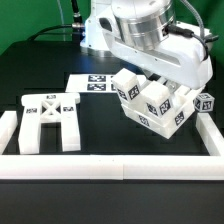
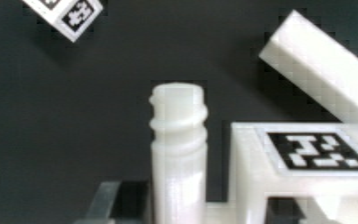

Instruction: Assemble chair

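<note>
The chair's X-braced frame (image 1: pixel 50 120) lies flat on the black table at the exterior view's left. A tilted cluster of white tagged chair blocks (image 1: pixel 155 108) sits at the exterior view's right. My gripper (image 1: pixel 148 82) reaches down into its top. In the wrist view a white ridged post (image 2: pixel 179 135) stands between my fingers, and my gripper (image 2: pixel 179 198) is shut on it. A tagged block (image 2: pixel 314 152) sits right beside the post, and a white slab edge (image 2: pixel 327 65) lies beyond. My fingertips are hidden in the exterior view.
The marker board (image 1: pixel 95 82) lies behind the frame and also shows in the wrist view (image 2: pixel 69 15). White border rails run along the front (image 1: pixel 110 166), left (image 1: pixel 8 128) and right (image 1: pixel 211 135). A small tagged part (image 1: pixel 205 102) sits by the right rail.
</note>
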{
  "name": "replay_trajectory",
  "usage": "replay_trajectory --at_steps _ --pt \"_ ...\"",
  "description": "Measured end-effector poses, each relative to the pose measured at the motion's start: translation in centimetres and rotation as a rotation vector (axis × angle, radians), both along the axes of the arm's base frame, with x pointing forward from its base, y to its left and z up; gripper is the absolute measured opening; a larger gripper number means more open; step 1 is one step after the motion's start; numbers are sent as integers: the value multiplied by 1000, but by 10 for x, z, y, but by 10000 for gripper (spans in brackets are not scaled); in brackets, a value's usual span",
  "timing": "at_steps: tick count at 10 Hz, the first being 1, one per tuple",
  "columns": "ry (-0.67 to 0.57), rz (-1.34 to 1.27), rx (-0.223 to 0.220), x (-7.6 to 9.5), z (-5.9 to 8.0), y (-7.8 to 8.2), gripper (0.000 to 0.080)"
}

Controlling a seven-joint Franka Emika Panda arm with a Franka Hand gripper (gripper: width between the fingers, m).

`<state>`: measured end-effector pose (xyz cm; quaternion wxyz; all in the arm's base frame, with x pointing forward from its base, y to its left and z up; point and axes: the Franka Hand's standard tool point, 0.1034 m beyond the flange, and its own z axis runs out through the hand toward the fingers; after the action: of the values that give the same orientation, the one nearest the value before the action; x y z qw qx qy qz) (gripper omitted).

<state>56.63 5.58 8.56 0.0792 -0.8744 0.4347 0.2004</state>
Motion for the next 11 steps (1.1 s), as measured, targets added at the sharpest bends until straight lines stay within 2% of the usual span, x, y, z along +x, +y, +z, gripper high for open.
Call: replay_trajectory --at_steps 4,6,8,9,11 --pt "136 -3 68 -12 -8 -20 251" --pt "205 -2 144 -19 -10 -8 251" --pt "280 -6 213 -22 -3 -2 251" --pt "272 -32 195 -15 -1 -4 251" --pt "269 -31 194 -16 -3 -5 251"
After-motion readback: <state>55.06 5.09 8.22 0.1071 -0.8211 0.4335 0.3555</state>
